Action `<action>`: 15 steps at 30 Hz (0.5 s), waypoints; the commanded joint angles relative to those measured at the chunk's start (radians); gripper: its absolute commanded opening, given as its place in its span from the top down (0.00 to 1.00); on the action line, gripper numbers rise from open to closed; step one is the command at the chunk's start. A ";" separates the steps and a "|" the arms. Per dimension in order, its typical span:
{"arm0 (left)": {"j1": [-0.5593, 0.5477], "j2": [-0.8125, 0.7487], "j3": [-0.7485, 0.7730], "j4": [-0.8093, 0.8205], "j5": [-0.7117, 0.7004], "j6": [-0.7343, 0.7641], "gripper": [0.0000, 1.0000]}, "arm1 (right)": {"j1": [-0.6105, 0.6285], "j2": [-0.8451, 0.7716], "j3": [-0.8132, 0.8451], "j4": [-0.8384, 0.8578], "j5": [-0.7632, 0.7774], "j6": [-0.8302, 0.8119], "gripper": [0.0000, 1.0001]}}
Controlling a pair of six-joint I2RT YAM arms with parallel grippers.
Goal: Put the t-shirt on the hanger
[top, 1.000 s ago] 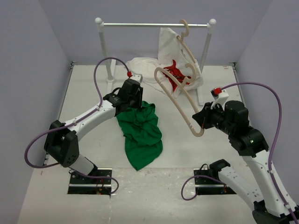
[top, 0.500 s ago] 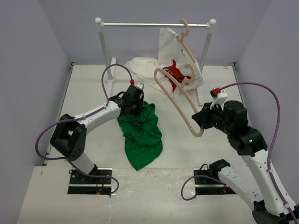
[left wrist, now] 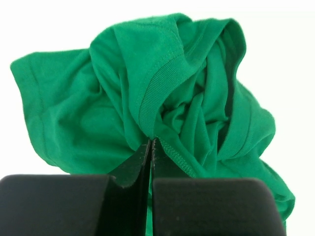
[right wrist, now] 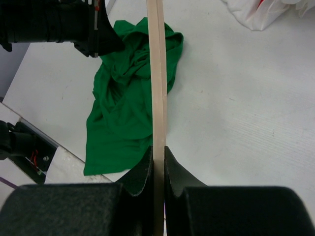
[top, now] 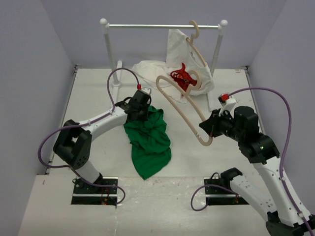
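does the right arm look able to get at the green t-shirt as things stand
Likely yes for reach: bare table lies between it and the t-shirt. But the right fingers are shut on the hanger, so they could not grab it. The left fingers pinch a fold of it.

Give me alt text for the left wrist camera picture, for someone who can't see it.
The left gripper, with two black fingers, is pinched shut on a ribbed edge of a crumpled plain bright green cloth t-shirt. The shirt lies bunched in folds on a white table and fills most of the view.
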 commanded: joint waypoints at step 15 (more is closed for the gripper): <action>0.137 0.086 0.328 -0.083 0.023 -0.055 1.00 | 0.032 -0.004 -0.015 0.024 -0.153 -0.039 1.00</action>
